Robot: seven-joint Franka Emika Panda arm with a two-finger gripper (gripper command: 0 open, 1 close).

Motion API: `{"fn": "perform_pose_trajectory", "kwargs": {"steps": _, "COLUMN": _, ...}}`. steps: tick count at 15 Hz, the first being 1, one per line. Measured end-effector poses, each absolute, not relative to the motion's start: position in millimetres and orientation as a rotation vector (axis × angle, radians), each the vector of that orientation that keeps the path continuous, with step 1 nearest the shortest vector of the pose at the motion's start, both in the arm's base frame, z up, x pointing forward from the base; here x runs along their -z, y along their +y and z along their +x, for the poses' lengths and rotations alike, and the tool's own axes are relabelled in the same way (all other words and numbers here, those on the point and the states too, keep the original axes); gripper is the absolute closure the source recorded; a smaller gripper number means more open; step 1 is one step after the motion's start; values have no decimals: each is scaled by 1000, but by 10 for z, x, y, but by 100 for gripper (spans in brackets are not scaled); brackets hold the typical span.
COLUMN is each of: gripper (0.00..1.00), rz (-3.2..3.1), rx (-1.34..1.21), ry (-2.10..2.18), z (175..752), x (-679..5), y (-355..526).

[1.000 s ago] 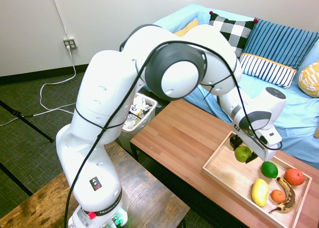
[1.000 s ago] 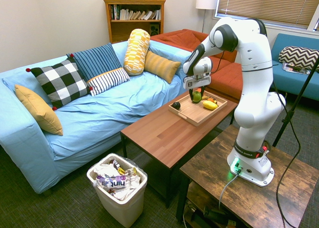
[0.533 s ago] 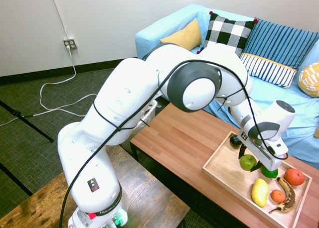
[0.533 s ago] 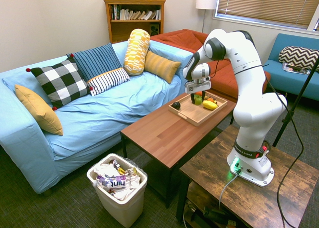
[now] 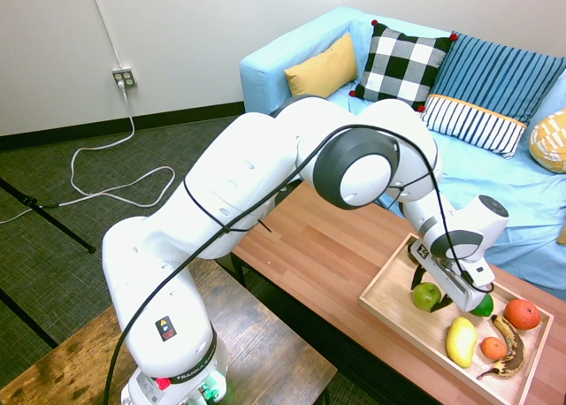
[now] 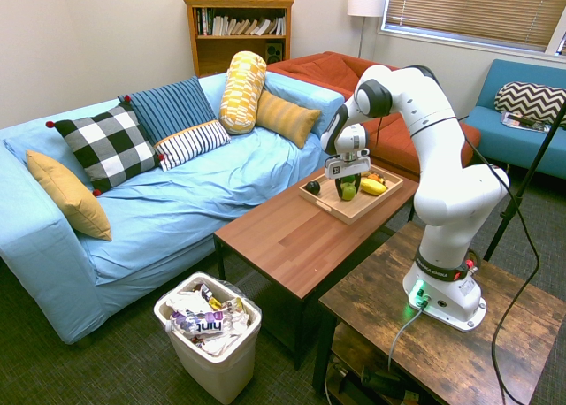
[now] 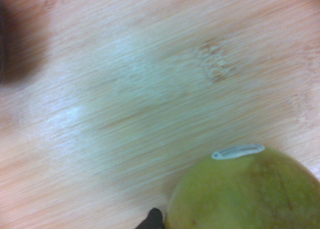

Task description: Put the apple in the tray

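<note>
I had the long reddish-brown wooden table (image 5: 323, 246) in front of the blue sofa, and on its far end the shallow rectangular light-wood tray (image 5: 389, 301), where the white arm's two-finger gripper (image 5: 437, 297) hung low. The small round yellow-green apple (image 5: 426, 295) sat between the dark fingers, which were closed around its sides, and I judged it either resting on the tray floor or just above it; the exterior views could not settle which. The wrist view showed the apple (image 7: 240, 189) with pale bare wood grain just beyond it, which suited a low release.

The apple was near the tray's middle, with open wood on the side toward the arm's base. A glossy darker green oval fruit (image 5: 482, 305) lay just beside the gripper on the other side, a yellow fruit (image 5: 461, 341) was near, and a small orange fruit (image 5: 493, 347), a spotted brown banana (image 5: 508, 345), a red-orange round fruit (image 5: 522, 313) and a small dark object (image 6: 312, 187) at the tray's far corner sat further off.

To finish this well, I wanted to confirm contact with the wood before opening, part the fingers only enough to free the apple so the far finger would not nudge the green fruit, then lift straight up, since a round apple could roll
</note>
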State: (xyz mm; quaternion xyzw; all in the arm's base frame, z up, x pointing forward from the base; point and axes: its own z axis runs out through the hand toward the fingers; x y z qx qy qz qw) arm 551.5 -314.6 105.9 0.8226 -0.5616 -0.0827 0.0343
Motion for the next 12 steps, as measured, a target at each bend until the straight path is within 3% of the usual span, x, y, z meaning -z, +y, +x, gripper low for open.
{"fn": "perform_pose_trajectory", "kwargs": {"steps": 12, "gripper": 0, "rz": 2585, "rx": 201, "ry": -1728, "z": 5528, "x": -1269, "y": -3264}}
